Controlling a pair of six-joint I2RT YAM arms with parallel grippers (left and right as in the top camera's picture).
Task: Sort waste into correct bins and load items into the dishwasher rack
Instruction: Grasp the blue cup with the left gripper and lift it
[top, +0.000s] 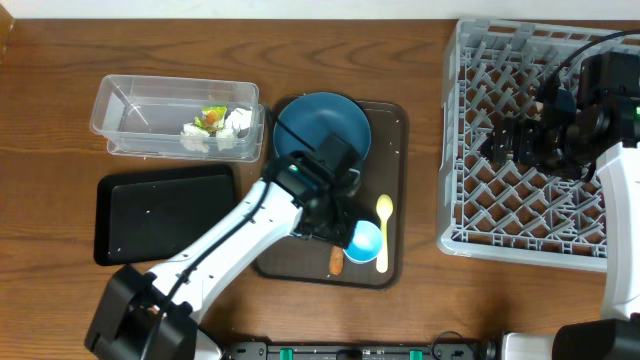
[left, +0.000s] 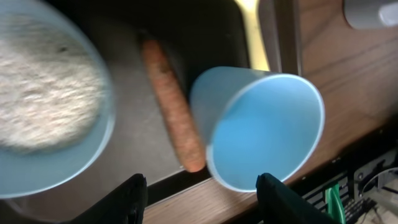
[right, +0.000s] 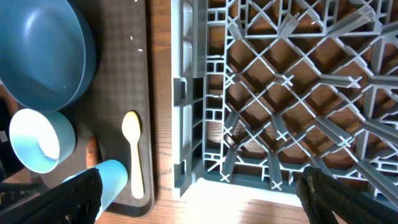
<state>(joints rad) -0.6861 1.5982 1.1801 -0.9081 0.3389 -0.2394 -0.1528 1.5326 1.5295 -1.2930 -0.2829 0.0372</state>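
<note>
Found crumpled paper and wrapper already in the clear tub at ten o'clock. Saw nothing in the dishwasher rack at three o'clock, nor, apparently, in the black tray at eight. Left to move from the serving tray at centre: plate, spoon, rice-filled bowl, blue cup, carrot stick. Noted left gripper spread and unladen over cup and stick; right gripper wide apart, empty, above the rack.
</note>
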